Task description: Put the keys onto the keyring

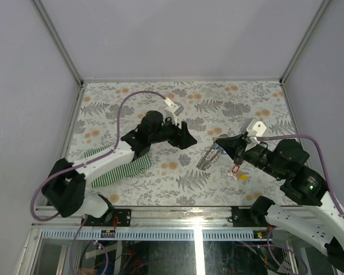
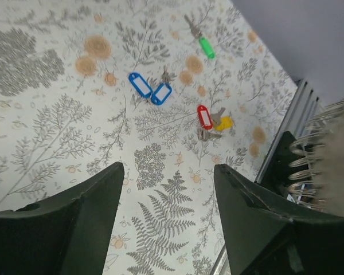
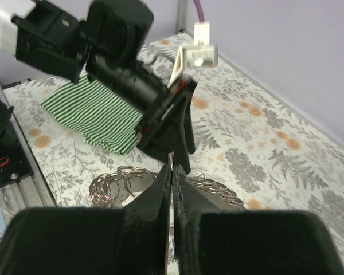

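Green striped cloth (image 1: 129,167) on floral table (image 1: 235,109)

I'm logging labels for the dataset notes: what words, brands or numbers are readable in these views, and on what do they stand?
No text can be read.
Blue key tags, red key tag, green key tag: label windows too small to read.
Keyring in the right claw: no marking visible.
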Robot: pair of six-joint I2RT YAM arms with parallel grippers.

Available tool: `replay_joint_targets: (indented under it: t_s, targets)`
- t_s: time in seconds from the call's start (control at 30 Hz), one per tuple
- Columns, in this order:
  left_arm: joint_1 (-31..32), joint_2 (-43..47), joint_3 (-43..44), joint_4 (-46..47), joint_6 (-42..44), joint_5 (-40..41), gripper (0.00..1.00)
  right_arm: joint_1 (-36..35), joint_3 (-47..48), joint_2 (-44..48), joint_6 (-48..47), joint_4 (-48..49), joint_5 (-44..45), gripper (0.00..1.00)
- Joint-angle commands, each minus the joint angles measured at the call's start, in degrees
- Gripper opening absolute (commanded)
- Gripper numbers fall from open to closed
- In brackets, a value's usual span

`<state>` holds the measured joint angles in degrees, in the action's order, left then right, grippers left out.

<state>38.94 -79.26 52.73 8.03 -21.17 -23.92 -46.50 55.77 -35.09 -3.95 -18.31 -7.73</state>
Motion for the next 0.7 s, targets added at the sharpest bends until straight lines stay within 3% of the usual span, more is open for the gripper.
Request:
replay_joint_targets:
  t_s: [0.0, 0.37, 0.67]
  targets:
    - [4.11, -7.22, 5.45, 1.39, -0.94, 6.49, 0.66, -0.27, 6.26, 0.26, 1.25, -4.26, 7.87, 0.00]
    - [13.37, -32.66, 26.66, -9.63, -1.03, 17.06, 0.67, -0.25, 6.64, 2.66, 1.75, -5.59, 11.36, 0.00]
    - [18.42, -40.49, 33.98, -10.14, 1.03, 15.44, 0.67, -0.30, 6.55, 4.10, 1.13, -7.01, 11.27, 0.01]
